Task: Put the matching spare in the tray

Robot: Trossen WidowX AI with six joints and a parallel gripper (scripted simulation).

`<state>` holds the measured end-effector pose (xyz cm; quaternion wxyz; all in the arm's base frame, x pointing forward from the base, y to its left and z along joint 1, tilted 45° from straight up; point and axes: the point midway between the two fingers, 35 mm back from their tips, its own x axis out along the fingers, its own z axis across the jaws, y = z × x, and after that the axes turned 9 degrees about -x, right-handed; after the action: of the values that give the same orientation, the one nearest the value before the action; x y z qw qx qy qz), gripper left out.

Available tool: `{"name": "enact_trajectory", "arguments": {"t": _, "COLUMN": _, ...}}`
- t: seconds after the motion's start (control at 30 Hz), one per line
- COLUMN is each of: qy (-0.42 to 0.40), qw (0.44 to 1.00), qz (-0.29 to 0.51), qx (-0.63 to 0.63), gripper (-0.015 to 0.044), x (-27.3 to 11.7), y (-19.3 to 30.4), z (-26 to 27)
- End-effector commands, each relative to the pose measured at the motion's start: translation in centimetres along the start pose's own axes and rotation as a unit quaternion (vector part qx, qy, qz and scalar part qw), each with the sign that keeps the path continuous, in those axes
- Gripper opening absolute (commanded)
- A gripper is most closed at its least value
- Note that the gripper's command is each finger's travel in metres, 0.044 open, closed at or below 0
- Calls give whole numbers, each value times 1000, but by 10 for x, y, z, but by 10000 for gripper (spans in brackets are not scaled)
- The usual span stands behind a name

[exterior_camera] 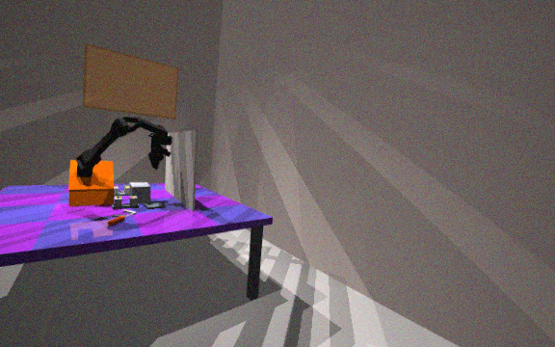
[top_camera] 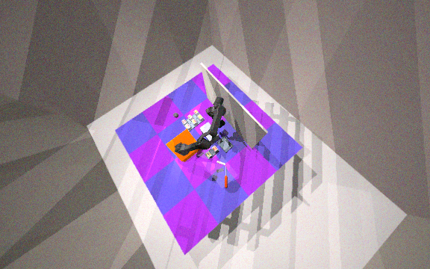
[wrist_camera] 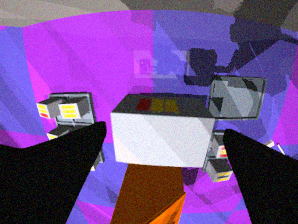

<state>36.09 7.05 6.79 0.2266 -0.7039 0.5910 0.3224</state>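
Observation:
The mounted unit (top_camera: 205, 128) (exterior_camera: 140, 192) (wrist_camera: 161, 139) is a pale box. Its back, in the wrist view, shows one red and two yellow bars. My gripper (wrist_camera: 165, 131) is open and empty, high beyond the unit, facing back at it. Left in the wrist view, a spare (wrist_camera: 48, 108) has a yellow label with red low down, and another spare (wrist_camera: 70, 108) has an all-yellow label; more are partly hidden by a finger. At right, one spare (wrist_camera: 221, 150) shows red on its label and another spare (wrist_camera: 219, 171) shows yellow. The grey tray (top_camera: 225, 144) (wrist_camera: 240, 100) holds nothing visible.
A tall pale panel (top_camera: 234, 112) (exterior_camera: 186, 169) stands behind the arm. The arm's orange base block (top_camera: 186, 135) (exterior_camera: 91, 197) is on the unit's other side. An orange-handled screwdriver (top_camera: 225, 181) (exterior_camera: 116, 221) and a small white rod (top_camera: 221, 163) lie beyond the tray.

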Motion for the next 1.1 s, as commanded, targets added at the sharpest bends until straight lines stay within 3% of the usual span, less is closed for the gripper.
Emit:
{"name": "enact_trajectory", "arguments": {"t": 0.0, "qy": 3, "qw": 1000, "qz": -2, "qx": -4, "gripper": 440, "x": -1, "y": -1, "z": 0}}
{"name": "enact_trajectory", "arguments": {"t": 0.27, "qy": 3, "qw": 1000, "qz": -2, "qx": -10, "gripper": 440, "x": -1, "y": 0, "z": 2}}
{"name": "enact_trajectory", "arguments": {"t": 0.5, "qy": -1, "qw": 969, "qz": -1, "qx": -248, "gripper": 440, "x": 11, "y": 20, "z": 68}}
{"name": "enact_trajectory", "arguments": {"t": 0.63, "qy": -5, "qw": 901, "qz": -5, "qx": -434, "gripper": 440, "x": 26, "y": 47, "z": 129}}
{"name": "enact_trajectory", "arguments": {"t": 0.87, "qy": -1, "qw": 711, "qz": -3, "qx": -704, "gripper": 440, "x": 61, "y": 111, "z": 206}}
{"name": "enact_trajectory", "arguments": {"t": 1.07, "qy": -1, "qw": 705, "qz": -3, "qx": -709, "gripper": 440, "x": 62, "y": 113, "z": 207}}
